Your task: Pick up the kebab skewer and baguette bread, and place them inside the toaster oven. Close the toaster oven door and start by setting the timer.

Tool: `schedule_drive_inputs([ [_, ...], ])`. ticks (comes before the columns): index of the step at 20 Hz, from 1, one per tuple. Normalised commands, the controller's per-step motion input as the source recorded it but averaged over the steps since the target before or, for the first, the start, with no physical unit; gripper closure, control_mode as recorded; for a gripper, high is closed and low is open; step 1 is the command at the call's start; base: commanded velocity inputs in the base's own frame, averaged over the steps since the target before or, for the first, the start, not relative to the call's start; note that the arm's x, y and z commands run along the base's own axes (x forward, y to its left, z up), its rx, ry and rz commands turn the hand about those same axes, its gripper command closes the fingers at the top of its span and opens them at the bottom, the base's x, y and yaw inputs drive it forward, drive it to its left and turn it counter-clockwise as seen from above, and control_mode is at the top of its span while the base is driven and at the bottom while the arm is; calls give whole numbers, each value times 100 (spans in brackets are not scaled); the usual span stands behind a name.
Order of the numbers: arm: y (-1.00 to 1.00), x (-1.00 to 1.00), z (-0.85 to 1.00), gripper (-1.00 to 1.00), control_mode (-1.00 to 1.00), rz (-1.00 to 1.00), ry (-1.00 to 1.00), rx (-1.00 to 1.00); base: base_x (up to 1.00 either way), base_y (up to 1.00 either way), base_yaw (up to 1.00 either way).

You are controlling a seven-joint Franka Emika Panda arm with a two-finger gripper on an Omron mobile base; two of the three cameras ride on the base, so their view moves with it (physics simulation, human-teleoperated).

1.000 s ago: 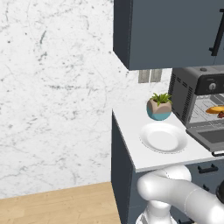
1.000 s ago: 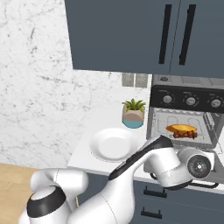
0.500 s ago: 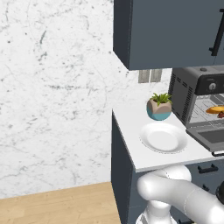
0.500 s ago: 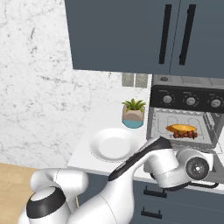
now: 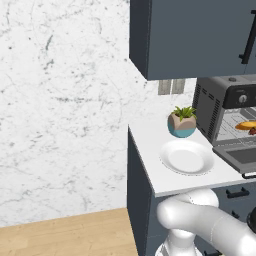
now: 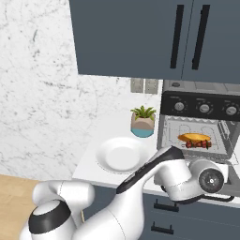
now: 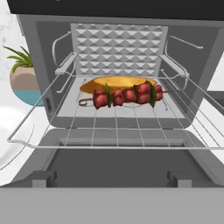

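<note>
Nearest to the camera on the hand lies the toaster oven door (image 7: 114, 168), folded down flat toward the arm with its handle edge closest, which leaves the cavity of the toaster oven (image 6: 201, 123) wide open; it seems left that way because loading is done and shutting it is the step now due. The pincer itself cannot be made out in the pictures, but its jaws stand fully apart and nothing hangs between them, so it carries nothing. Just beyond the door the silver wire rack (image 7: 65, 139) reaches out over the hinge line, and on it, further in, rests the kebab skewer (image 7: 127, 95), lying crosswise from left to right with its meat chunks toward the front. Directly behind and touching or nearly touching it sits the baguette bread (image 7: 114, 82), also crosswise, closer to the ribbed back wall. Both foods thus lie straight ahead of the hand and well apart from it, past the door and rack. On the table (image 5: 145, 150) left of the oven stand the white plate (image 5: 187, 157), nearer, and a small potted plant (image 5: 182, 121), farther back near the wall.
</note>
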Motion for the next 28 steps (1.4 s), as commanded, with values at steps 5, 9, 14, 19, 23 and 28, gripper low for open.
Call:
schedule_drive_inputs([
  [5,0,16,0,-100,-100,0,-2,0,0,0,0],
  [9,0,24,0,-100,-100,0,-2,0,0,0,0],
  [14,0,9,-4,-100,-100,0,-1,0,0,0,0],
  [19,0,6,-7,-100,-100,0,-1,0,0,0,0],
  [23,-2,13,0,-100,-100,0,0,0,0,0,0],
  [28,-11,11,0,-100,-100,0,0,1,0,0,0],
])
